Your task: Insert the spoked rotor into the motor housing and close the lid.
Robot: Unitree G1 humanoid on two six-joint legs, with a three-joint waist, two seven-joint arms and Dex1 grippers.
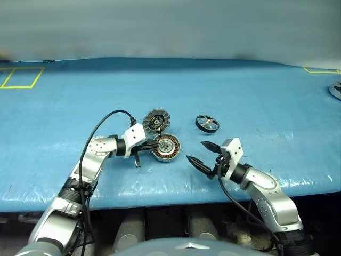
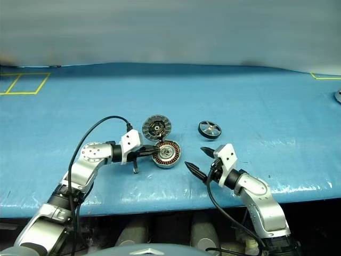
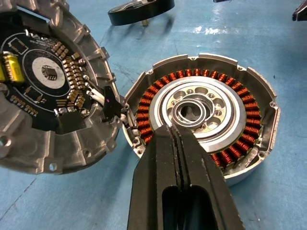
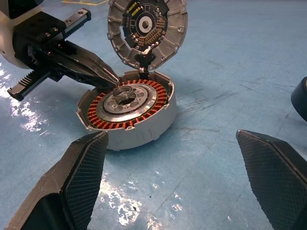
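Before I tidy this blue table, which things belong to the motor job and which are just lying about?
Job:
- motor housing, open, windings showing
- lid, hinged back
- spoked rotor, on the table beyond the housing
- left gripper, shut, tips on the housing
- right gripper, open

Lying about:
- silvery part at the table's far right edge

One housing (image 1: 166,148) sits on the bench (image 1: 256,96); one lid (image 1: 155,121) stands hinged behind it, one rotor (image 1: 207,123) to the housing's right.
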